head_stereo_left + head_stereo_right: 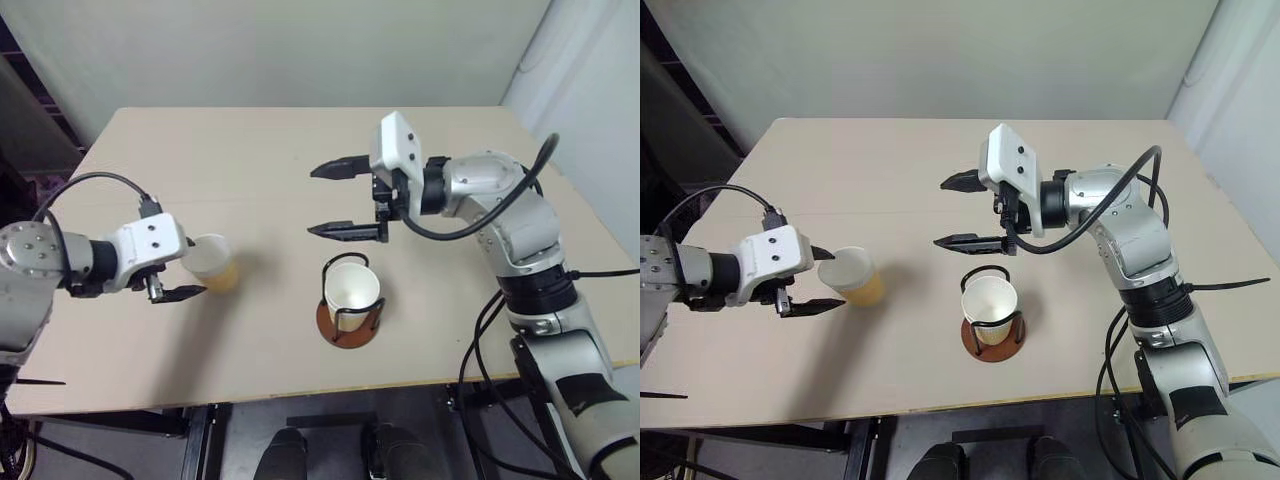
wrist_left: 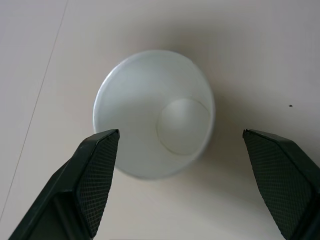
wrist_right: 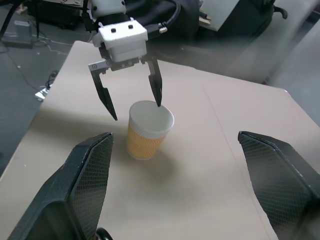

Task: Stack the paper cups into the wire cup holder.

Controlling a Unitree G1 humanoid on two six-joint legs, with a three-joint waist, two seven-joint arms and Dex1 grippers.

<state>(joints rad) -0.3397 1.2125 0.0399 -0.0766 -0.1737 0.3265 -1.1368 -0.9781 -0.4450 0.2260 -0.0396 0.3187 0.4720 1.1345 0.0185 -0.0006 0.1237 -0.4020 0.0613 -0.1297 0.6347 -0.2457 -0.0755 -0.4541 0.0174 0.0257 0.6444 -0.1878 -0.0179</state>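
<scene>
A: Left eye view first — where do the cups sit?

B: The wire cup holder (image 1: 350, 318) stands on the table (image 1: 260, 150) in the lower middle of the frame, a little right of centre. A paper cup in the holder (image 1: 352, 287) is upright inside the wire loops, its white mouth showing. A loose paper cup (image 1: 211, 262) stands upright at the left of the frame, well apart from the holder.

A: And the left pincer (image 1: 188, 270)?

B: It is at the left of the frame, spread wide, with its fingers near the loose cup. In the left wrist view the left finger's tip overlaps the cup's rim, with a gap only on the right side — nothing is gripped.

A: The right pincer (image 1: 338, 198)?

B: It hangs in the middle of the frame, above and just left of the holder, pointing toward the left side. Its fingers stand far apart and hold nothing. The right wrist view looks between them at the loose cup and the left pincer.
</scene>
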